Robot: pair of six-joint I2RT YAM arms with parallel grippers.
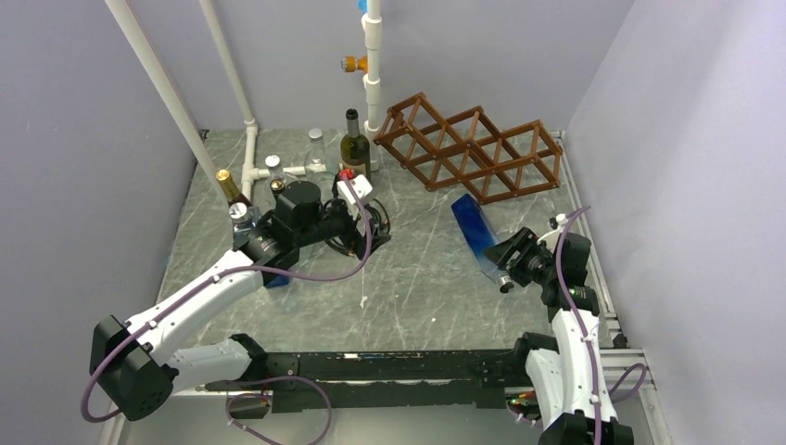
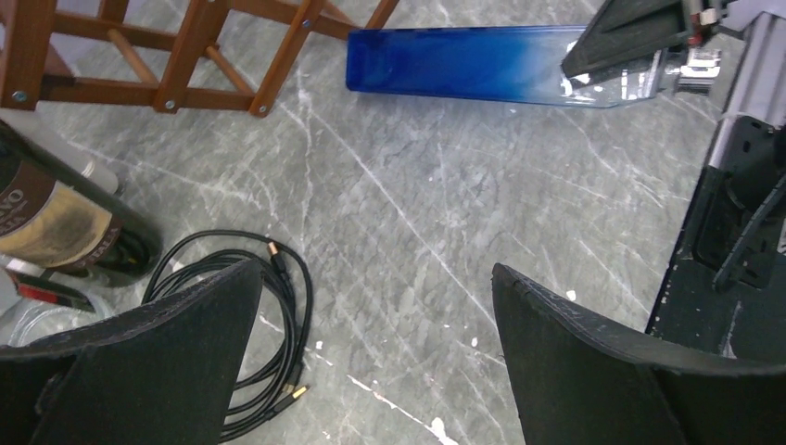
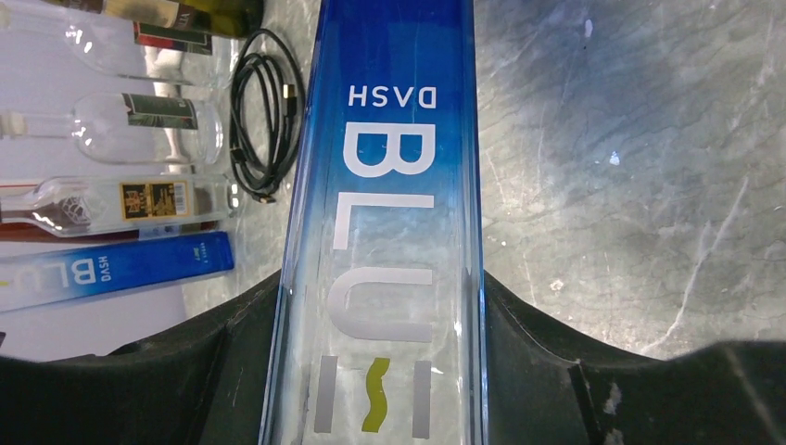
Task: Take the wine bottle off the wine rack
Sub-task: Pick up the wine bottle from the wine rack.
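The brown wooden wine rack (image 1: 473,148) stands at the back right of the table; its cells look empty. It also shows in the left wrist view (image 2: 185,56). My right gripper (image 1: 508,260) (image 3: 385,306) is shut on a blue-and-clear "DASH BLU" wine bottle (image 1: 475,232) (image 3: 385,185) near its neck end. The bottle (image 2: 463,60) is outside the rack, with its blue base pointing toward the rack's front. My left gripper (image 1: 363,222) (image 2: 375,278) is open and empty above the marble table, left of centre.
A dark green bottle (image 1: 353,144), a gold-capped bottle (image 1: 232,190) and clear bottles (image 1: 317,148) stand at the back left by the white pipes (image 1: 371,56). A coiled black cable (image 2: 241,324) lies under my left gripper. A second blue bottle (image 3: 111,269) stands at the left.
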